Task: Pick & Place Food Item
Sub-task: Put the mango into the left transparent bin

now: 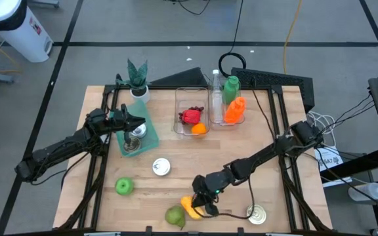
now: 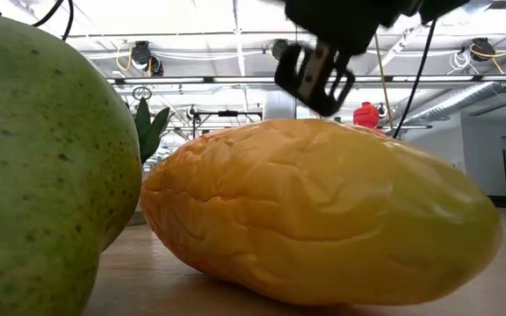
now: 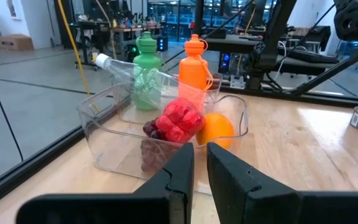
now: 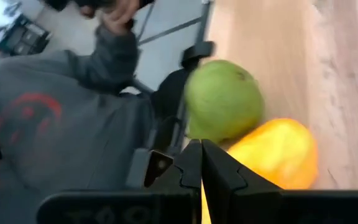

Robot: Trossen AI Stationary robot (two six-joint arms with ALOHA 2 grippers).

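Near the table's front edge, the right gripper (image 1: 207,196) hovers with jaws pressed together and empty just above the yellow mango (image 1: 191,207), not yet grasped, beside a green pear (image 1: 174,216); the left gripper (image 1: 135,123), also closed, waits over a teal tray (image 1: 148,136).

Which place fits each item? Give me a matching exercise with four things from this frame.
Things:
1 green apple
2 yellow mango
3 orange bottle
4 potted plant

Places:
A far-left corner of the table
B under the right gripper, near edge
C right-hand clear bin
D bare wood, near left

Pairs: 1-D, 2-B, 3-C, 4-A
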